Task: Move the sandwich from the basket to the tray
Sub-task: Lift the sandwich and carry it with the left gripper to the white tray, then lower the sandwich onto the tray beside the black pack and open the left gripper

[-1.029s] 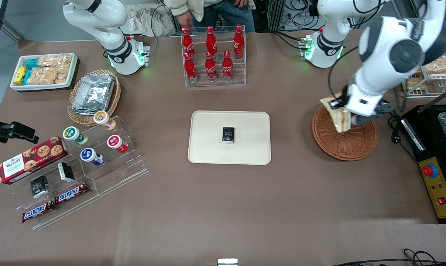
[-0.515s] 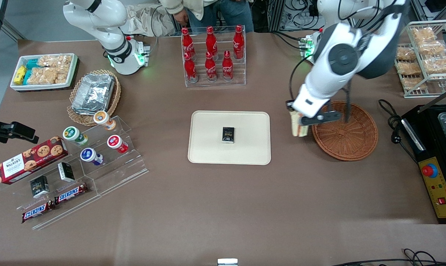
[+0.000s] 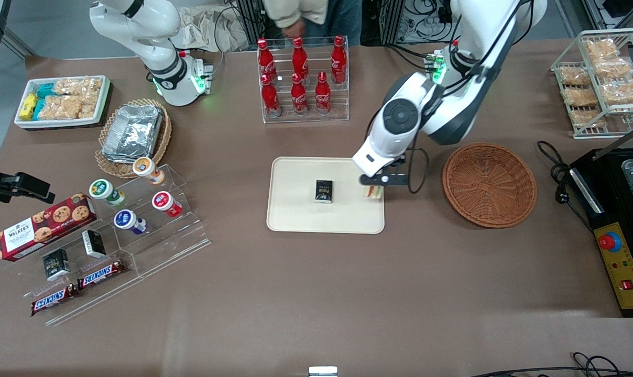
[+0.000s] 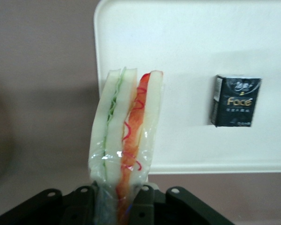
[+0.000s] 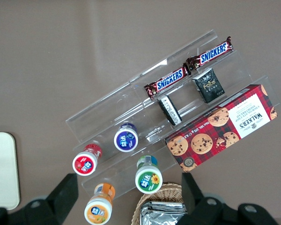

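Observation:
My left gripper hangs above the tray's edge nearest the basket, shut on the sandwich. The sandwich is a plastic-wrapped wedge of white bread with green and orange-red layers; it points down over the tray's rim. The cream tray lies mid-table, and its surface fills much of the left wrist view. The reddish-brown woven basket sits beside the tray toward the working arm's end, with nothing in it.
A small black box lies on the middle of the tray, also seen as the box close to the sandwich. A rack of red bottles stands farther from the front camera than the tray. A black control box sits past the basket.
The gripper has carried the sandwich out of the basket and sideways to the tray's near-basket edge. The basket is now bare.

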